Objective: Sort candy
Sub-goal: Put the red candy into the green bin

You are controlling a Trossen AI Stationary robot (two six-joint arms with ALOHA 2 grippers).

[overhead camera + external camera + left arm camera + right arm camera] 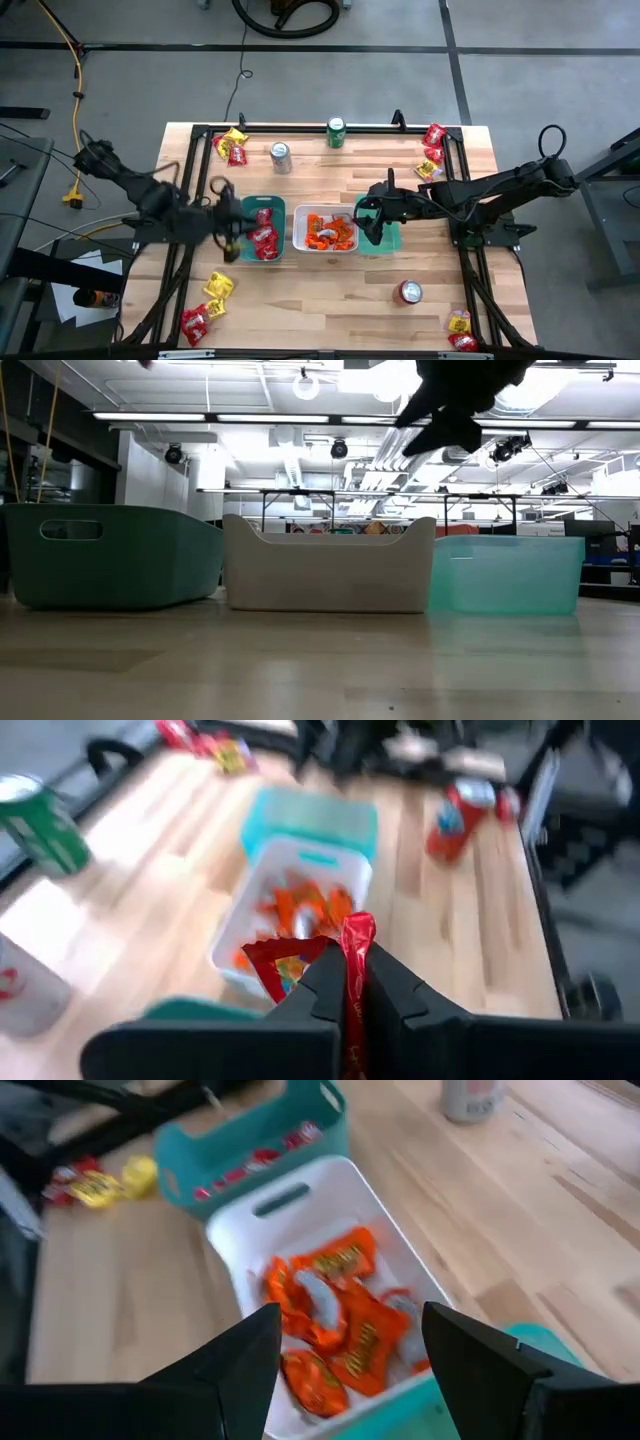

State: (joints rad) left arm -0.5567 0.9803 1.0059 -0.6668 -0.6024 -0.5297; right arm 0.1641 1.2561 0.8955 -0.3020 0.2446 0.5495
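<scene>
Bench [330, 290] of pale wood carries three trays in a row: a dark green tray [244, 206] holding red candy, a white tray [300, 212] of orange candy in the middle, and a light teal tray [391, 240] on the right. Left gripper [347, 982] hangs at the dark green tray's outer side, its fingers [318, 982] clenched on a red candy packet [350, 942] that stands upright between them, long axis running up out of the grip. That tray lies just beside and below, so the drop looks to be a short move, with nothing standing between. Right gripper [350, 1345], fingers spread and empty, hovers over the meeting of the white and teal trays. Loose heaps of red and yellow candy [208, 305] lie at the bench's corners, one of them right beside the right arm. Soda cans, green [336, 132], silver [281, 156] and red [410, 292], stand clear of the trays.
</scene>
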